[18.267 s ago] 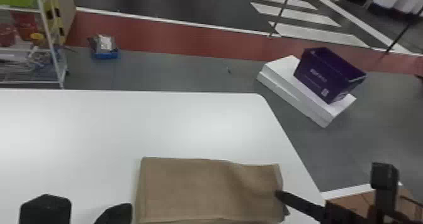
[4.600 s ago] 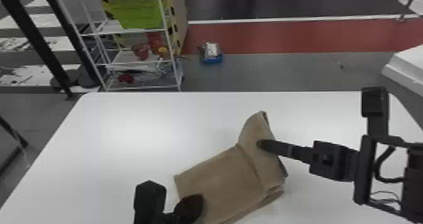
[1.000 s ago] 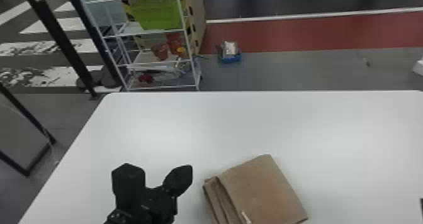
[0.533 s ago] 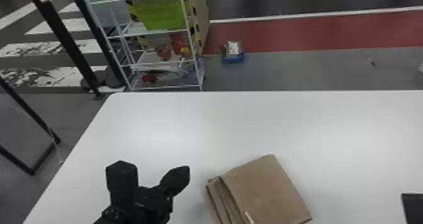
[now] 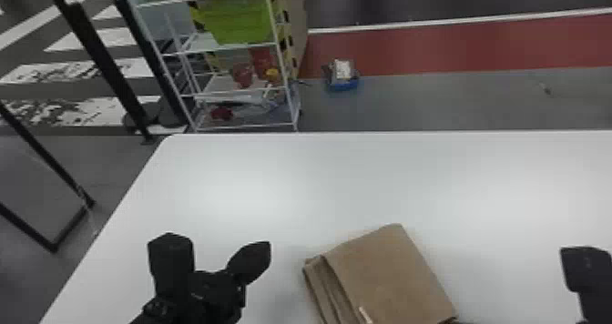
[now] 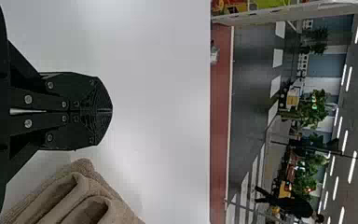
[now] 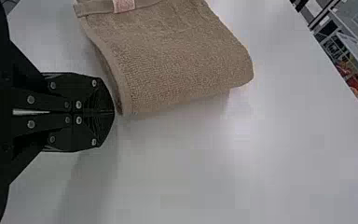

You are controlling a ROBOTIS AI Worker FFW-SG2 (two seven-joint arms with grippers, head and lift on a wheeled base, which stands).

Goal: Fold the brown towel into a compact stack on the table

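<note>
White, smooth tabletop (image 5: 291, 186) carries the brown terry-cloth towel (image 5: 387, 273). The flap that stood raised earlier now lies flat, making a compact, layered packet, so the folding looks nearly done. The black, flat-fingered left gripper (image 6: 112, 110) is clenched and empty, left of the towel and apart; the matching black right gripper (image 7: 114, 112), also closed on nothing, sits at the towel's right corner, contact unclear. Squaring the edges may remain.
</note>
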